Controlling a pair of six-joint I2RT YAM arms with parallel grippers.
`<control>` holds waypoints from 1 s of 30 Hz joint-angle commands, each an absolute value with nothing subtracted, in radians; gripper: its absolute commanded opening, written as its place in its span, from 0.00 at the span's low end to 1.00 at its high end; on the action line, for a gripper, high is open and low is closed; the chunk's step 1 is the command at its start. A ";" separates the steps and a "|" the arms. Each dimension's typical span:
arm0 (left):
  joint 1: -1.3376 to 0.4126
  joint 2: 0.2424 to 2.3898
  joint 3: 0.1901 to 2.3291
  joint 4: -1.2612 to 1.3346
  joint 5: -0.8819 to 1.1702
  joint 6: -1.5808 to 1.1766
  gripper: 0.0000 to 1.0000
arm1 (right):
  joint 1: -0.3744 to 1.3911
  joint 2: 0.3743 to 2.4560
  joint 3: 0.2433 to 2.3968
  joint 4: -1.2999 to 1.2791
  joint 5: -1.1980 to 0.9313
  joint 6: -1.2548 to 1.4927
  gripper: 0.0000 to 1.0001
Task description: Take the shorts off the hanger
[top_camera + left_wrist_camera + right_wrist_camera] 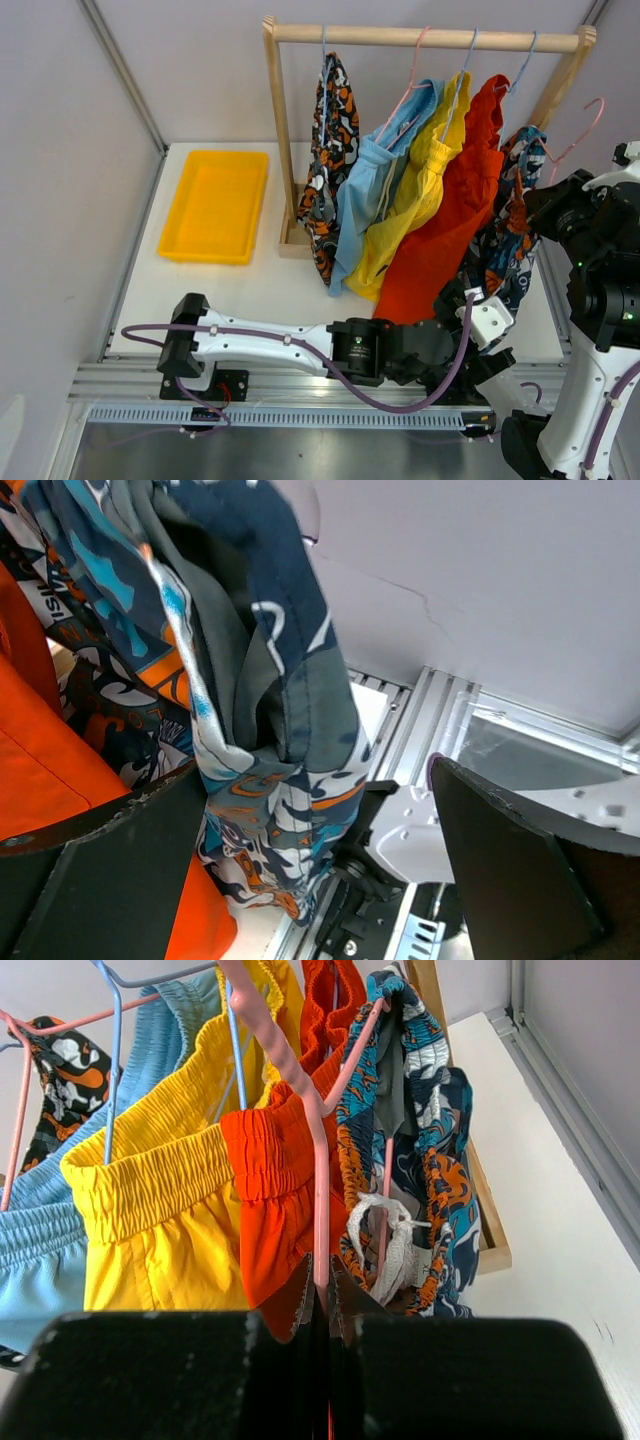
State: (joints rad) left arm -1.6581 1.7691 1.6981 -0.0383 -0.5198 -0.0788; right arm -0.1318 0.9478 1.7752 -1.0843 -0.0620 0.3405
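Five shorts hang by the wooden rack (420, 37): blotch print (330, 140), light blue (370, 190), yellow (425, 190), red-orange (450, 220) and the dark blue cartoon-print shorts (510, 240). The dark blue pair is on a pink hanger (580, 135) whose hook is off the rod. My right gripper (535, 195) is shut on that hanger's wire (320, 1210), as the right wrist view (325, 1295) shows. My left gripper (475, 290) is open, with the hem of the dark blue shorts (280, 680) hanging between its fingers (100, 880), close to the left one.
A yellow tray (215, 205) lies on the white table at the back left. The rack's wooden post and base (290, 235) stand beside it. The other hangers stay on the rod. The aluminium frame rail (300, 385) runs along the near edge.
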 commanded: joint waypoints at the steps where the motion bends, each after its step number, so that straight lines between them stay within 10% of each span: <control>1: -1.638 1.775 1.730 0.032 -0.531 -0.087 0.99 | -0.123 0.953 1.824 -1.052 -0.098 0.357 0.00; 10: -1.571 1.830 1.756 0.081 -0.517 -0.100 0.95 | -0.117 0.916 1.804 -1.088 -0.117 0.362 0.00; 19: -1.574 1.827 1.766 0.089 -0.497 -0.106 0.00 | -0.115 0.899 1.775 -1.085 -0.106 0.357 0.00; 30: -1.816 1.655 1.457 0.110 -0.684 -0.129 0.00 | -0.109 0.954 1.828 -1.078 -0.019 0.330 0.00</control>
